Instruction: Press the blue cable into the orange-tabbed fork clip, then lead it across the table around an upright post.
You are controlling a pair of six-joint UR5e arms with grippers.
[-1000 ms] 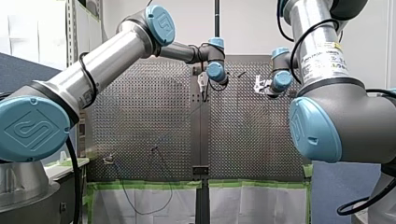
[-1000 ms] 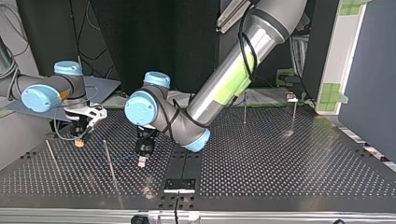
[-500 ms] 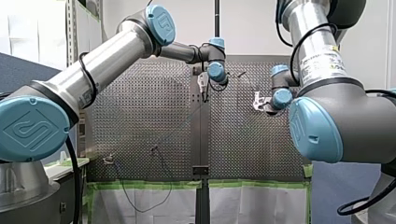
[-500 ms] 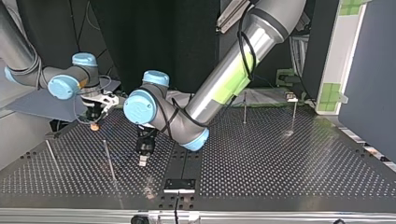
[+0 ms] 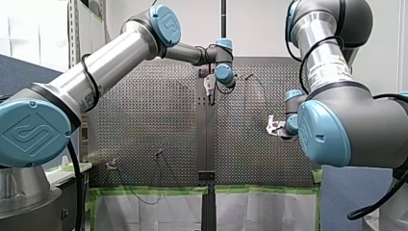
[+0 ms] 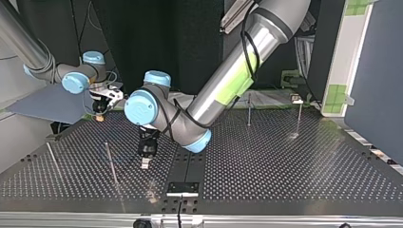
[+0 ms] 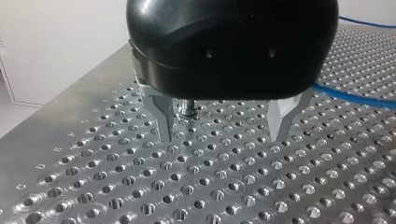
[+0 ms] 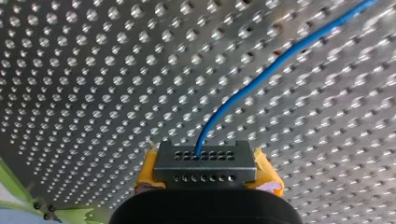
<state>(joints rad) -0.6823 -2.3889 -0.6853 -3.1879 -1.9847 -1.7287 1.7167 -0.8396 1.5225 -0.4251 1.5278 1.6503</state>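
Inside right tool grip, blue cable.

Perforated table with black centre strip.

**Blue cable held in yellow-padded jaws**

My right arm's jaws are closed around a thin blue cable. Between their two yellow pads sits a dark grey block with rows of small holes, and the cable comes out at its far edge. From there the cable bends and runs slantwise ahead, over the perforated metal desk. Beside the jaws, strips of green tape line the desk's edge.
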